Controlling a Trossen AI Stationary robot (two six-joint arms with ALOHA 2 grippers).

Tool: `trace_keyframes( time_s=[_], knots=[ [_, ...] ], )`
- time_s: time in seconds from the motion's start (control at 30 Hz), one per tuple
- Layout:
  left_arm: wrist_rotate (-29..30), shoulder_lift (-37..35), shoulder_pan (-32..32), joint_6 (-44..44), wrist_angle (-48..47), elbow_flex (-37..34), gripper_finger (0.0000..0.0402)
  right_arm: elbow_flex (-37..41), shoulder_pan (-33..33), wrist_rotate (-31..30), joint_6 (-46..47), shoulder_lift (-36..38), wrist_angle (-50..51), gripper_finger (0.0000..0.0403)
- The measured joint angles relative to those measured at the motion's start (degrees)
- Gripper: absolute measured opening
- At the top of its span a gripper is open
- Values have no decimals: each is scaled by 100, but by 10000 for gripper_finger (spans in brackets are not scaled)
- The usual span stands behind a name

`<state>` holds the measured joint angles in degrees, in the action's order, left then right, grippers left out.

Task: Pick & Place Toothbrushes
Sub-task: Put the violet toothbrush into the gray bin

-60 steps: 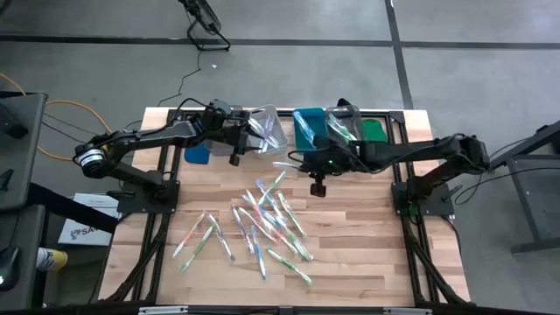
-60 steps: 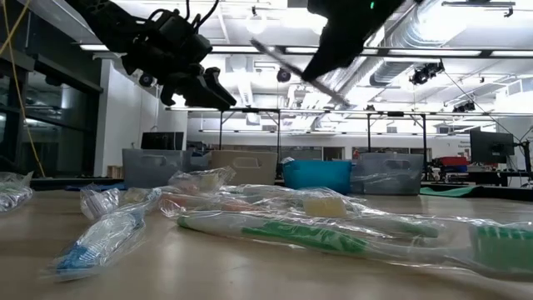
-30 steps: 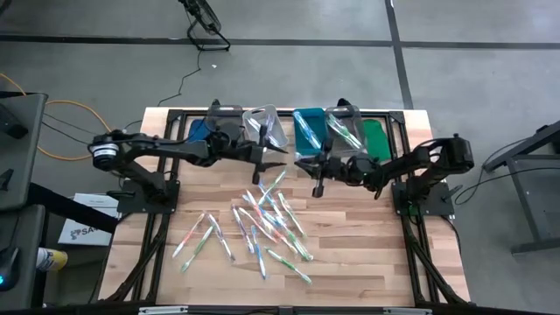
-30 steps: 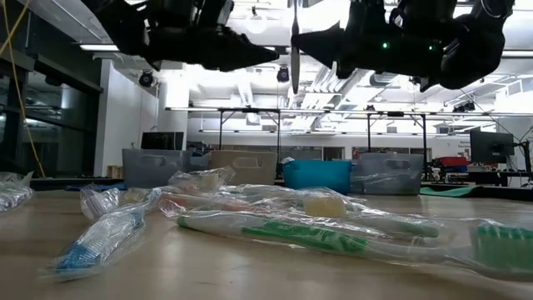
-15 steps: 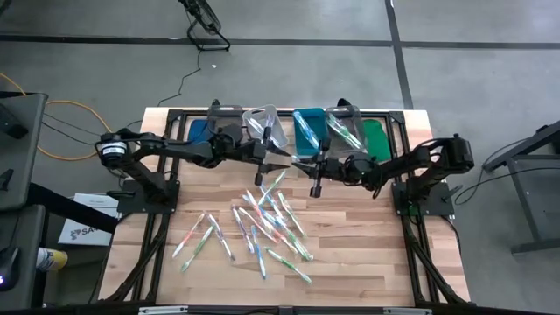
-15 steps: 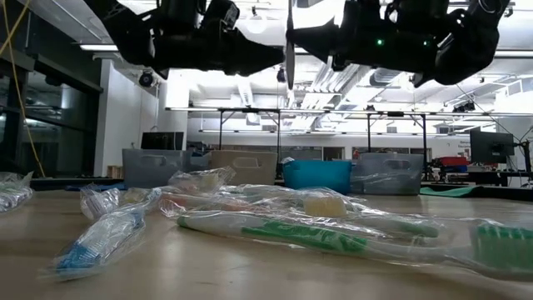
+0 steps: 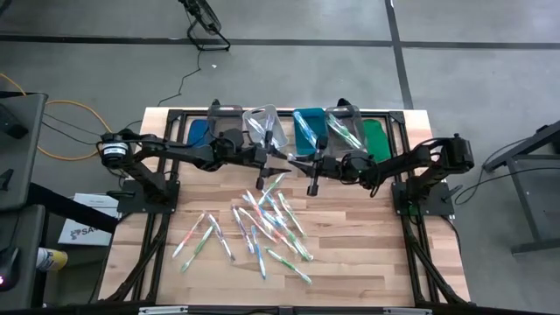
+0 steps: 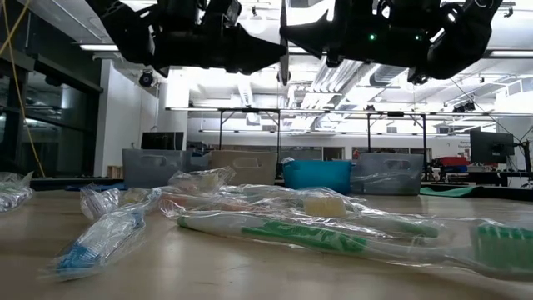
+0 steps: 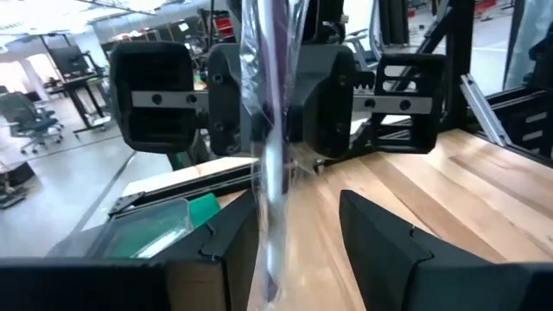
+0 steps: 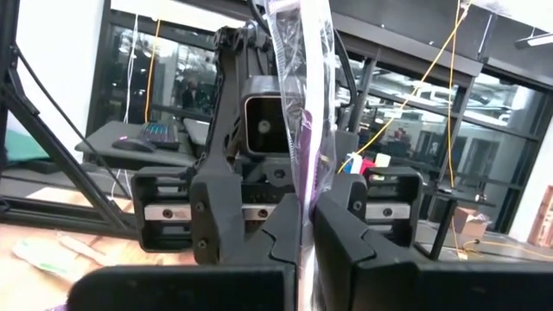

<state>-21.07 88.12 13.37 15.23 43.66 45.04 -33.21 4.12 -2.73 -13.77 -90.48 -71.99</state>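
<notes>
Wrapping blurs the toothbrush pinched by right tool.

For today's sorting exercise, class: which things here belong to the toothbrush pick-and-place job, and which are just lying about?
Part of the job:
- wrapped toothbrush pinched by the right gripper
- left gripper, open around it
- loose toothbrushes on the table
- bins

Lying about:
- paper beside the table
- orange cable on the floor

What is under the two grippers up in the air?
Under the left gripper and right gripper, meeting over the wooden table, lies a pile of wrapped toothbrushes. The arms cover a strip of table by the bins.
</notes>
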Motion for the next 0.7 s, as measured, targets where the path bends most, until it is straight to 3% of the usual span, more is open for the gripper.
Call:
trace_keyframes(
  time_s=[0.17,0.57,0.7],
  knots=[
    [25,0,0,-44,172,0,131,0,0,-3,7,0,20,10],
    [38,0,0,75,136,0,16,0,-2,12,16,0,59,10],
    [36,0,1,121,116,0,17,2,-2,12,23,0,64,20]
  ],
)
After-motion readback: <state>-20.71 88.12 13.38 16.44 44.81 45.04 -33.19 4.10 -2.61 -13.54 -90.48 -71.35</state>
